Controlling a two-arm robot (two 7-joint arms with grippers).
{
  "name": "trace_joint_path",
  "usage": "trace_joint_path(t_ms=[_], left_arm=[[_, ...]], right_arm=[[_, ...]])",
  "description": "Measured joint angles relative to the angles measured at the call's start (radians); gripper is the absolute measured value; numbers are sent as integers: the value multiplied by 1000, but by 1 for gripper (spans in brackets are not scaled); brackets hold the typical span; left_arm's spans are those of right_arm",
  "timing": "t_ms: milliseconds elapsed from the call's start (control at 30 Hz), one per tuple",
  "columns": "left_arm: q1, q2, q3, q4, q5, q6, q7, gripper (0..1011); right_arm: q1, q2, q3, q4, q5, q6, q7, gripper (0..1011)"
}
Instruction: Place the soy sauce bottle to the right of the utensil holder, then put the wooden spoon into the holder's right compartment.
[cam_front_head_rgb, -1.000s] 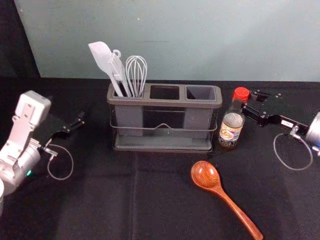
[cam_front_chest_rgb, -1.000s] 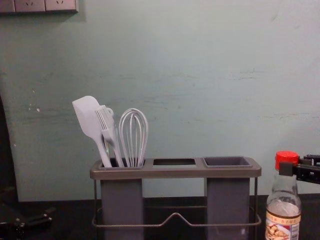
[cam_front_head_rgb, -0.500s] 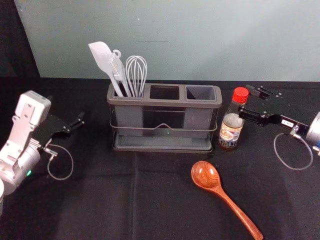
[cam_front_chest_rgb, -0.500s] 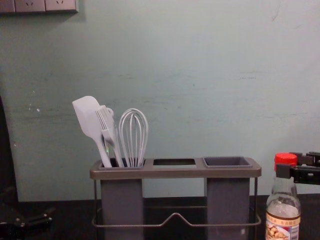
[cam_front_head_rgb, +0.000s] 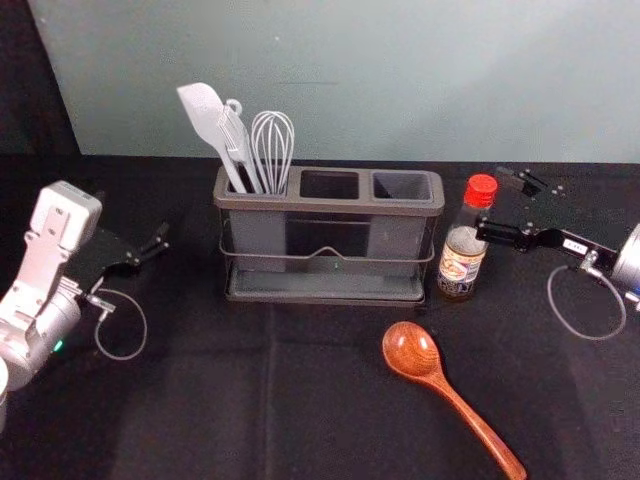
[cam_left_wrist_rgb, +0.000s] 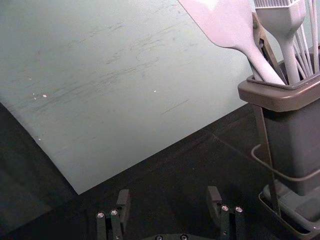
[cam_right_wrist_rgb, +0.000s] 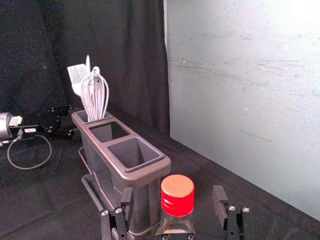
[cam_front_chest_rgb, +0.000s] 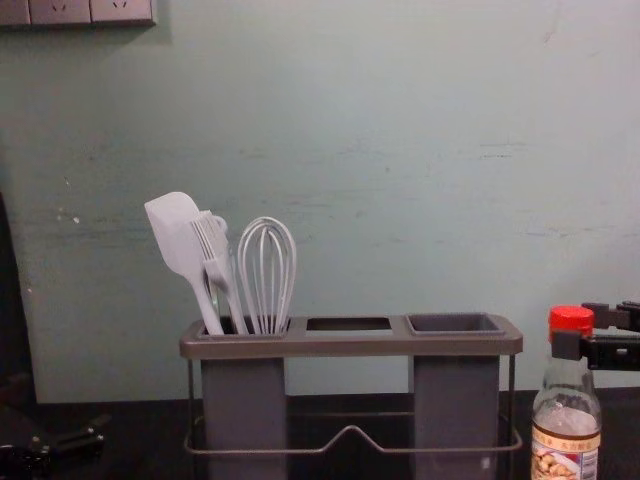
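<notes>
One soy sauce bottle (cam_front_head_rgb: 460, 264), upright, just right of the utensil holder (cam_front_head_rgb: 330, 206), placement seemingly done; right end effector (cam_right_wrist_rgb: 173, 191) spread wide at its neck, gripping nothing; left end effector (cam_left_wrist_rgb: 169, 191) parked leftward, wide open, empty; one wooden spoon (cam_front_head_rgb: 411, 350) on the table (cam_front_head_rgb: 200, 410); next move: retreat clear, then fetch spoon for right compartment (cam_front_head_rgb: 401, 186).

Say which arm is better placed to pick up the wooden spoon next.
The right, most likely. The wooden spoon lies in front of the utensil holder's right end, and the open right gripper is nearby, at the soy sauce bottle. The left gripper is past the holder's left end.
</notes>
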Motion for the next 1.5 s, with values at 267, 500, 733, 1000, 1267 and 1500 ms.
trace_joint_path(t_ms=[267,500,733,1000,1267,1500], left_arm=[[0,0,0,0,0,0,0,1005],[0,0,0,0,0,0,0,1005],[0,0,0,0,0,0,0,1005],[0,0,0,0,0,0,0,1005],[0,0,0,0,0,0,0,1005],[0,0,0,0,0,0,0,1005]], right_arm=[[-2,1,1,-4,1,0,0,1004],[-57,45,38,-121,17,4,-38,1004],[-126,110,80,-271,19,24,-91,1004],[-228,206,122,-472,18,93,-150,1004],[-288,277,93,-633,11,259,-204,1004],[-228,264,-2,-669,25,497,-256,1004]])
